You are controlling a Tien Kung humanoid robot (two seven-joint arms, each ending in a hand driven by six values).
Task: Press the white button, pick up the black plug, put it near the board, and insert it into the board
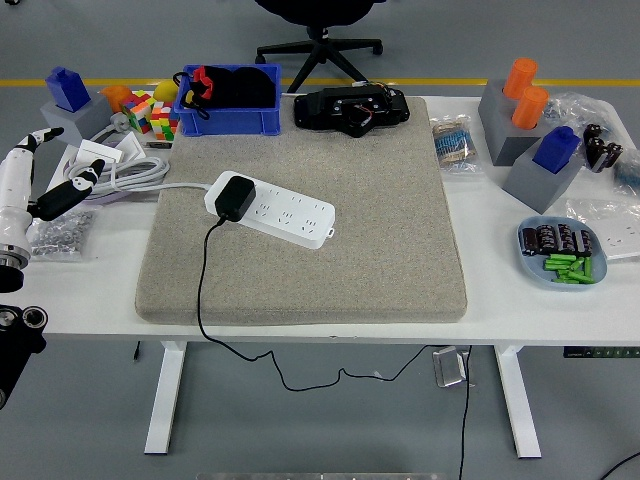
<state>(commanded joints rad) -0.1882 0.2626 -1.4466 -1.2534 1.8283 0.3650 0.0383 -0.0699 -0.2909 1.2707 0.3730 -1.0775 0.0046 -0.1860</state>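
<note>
From the head view, the black plug [235, 197] sits pushed into the left end of the white board [271, 209] on the grey mat [300, 235], its cord trailing off the front edge. The left hand [45, 178] hangs at the table's left edge, fingers released and holding nothing, well apart from the board.

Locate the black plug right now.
In the head view, the black plug sits in the left end of the white power strip on the grey mat, left of centre, its cable trailing off the table's near edge.
</note>
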